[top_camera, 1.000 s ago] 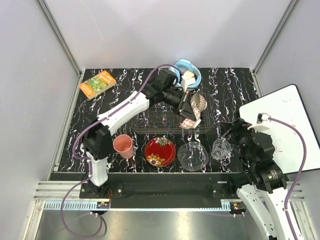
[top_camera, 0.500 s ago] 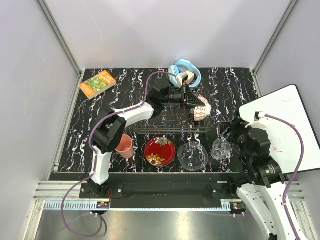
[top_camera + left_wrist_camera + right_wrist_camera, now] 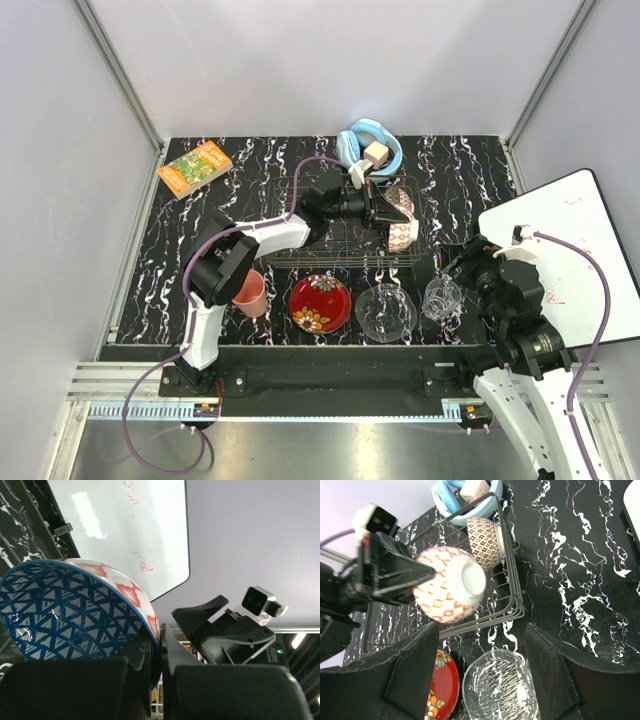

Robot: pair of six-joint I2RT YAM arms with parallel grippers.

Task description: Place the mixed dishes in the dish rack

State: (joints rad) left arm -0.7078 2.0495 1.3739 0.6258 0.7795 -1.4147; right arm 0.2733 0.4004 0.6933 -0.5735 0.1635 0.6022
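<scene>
Along the table's (image 3: 155,250) near edge stand the pink cup (image 3: 247,291), red floral plate (image 3: 320,302), clear glass bowl (image 3: 385,312) and clear glass cup (image 3: 440,297), all unloaded. The right tool (image 3: 482,627) hangs released near the glassware. Farther back, the left tool (image 3: 161,645) is clenched on the small blue patterned bowl (image 3: 65,615), which is tilted over the dish rack (image 3: 320,245) and apparently not yet set down.

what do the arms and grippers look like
Both arms have white link shells and black joints. The left arm and right arm each trail a thin purple cable down to the base. The left gripper and right gripper have blocky matt black fingers, with a small white camera module by each wrist.
</scene>
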